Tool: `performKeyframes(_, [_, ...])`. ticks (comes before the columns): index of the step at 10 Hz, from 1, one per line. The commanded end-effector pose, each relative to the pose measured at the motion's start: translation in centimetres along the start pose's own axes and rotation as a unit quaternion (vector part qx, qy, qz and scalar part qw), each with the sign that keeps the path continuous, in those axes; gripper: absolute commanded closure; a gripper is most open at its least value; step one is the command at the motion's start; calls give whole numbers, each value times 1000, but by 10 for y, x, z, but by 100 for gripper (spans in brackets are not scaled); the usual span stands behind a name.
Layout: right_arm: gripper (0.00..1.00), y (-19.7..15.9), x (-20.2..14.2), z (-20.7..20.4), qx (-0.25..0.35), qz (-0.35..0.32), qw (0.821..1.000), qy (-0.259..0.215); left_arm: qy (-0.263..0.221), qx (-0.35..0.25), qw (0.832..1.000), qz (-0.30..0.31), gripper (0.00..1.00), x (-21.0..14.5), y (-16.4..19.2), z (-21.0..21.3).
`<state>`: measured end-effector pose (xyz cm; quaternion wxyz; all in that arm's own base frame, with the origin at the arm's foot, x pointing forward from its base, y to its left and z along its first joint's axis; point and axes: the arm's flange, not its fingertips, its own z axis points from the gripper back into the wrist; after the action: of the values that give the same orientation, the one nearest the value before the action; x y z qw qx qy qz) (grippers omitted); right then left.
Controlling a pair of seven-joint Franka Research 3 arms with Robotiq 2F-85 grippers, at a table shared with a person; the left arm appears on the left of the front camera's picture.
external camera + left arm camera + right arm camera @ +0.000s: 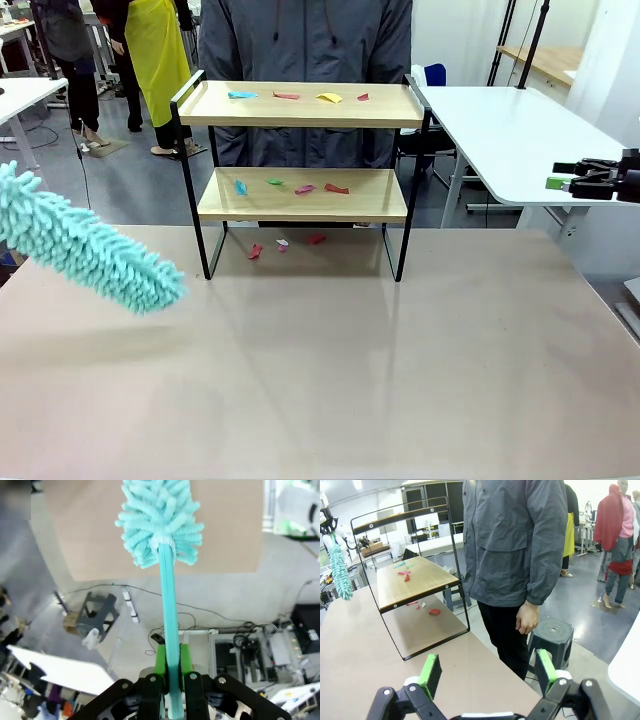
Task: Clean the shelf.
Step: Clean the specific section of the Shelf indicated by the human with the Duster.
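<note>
My left claw [170,666] was clamped tight on the teal handle of a fluffy duster [92,252], whose head hung over the table [350,380] at 9 o'clock in the front view. My right claw [487,672] stood wide apart, holding nothing, out at 3 o'clock. The shelf [300,106] sat at 12 o'clock, with coloured scraps [329,97] on both boards and beneath it. A person [300,40] stood just behind it.
</note>
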<state>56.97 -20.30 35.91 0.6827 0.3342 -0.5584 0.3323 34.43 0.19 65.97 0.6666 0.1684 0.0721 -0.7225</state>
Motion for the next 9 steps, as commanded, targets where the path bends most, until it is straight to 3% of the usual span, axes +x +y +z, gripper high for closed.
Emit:
performKeyframes(1, [0, 1, 2, -3, -2, 2, 1000, 1, 38, 10, 999, -17, 87, 8, -16, -11])
performKeyframes(2, [0, 1, 2, -3, -2, 2, 1000, 1, 0, 0, 1000, 0, 87, 0, 0, 0])
performKeyframes(9, [0, 1, 2, -3, -2, 2, 1000, 1, 0, 0, 1000, 0, 87, 0, 0, 0])
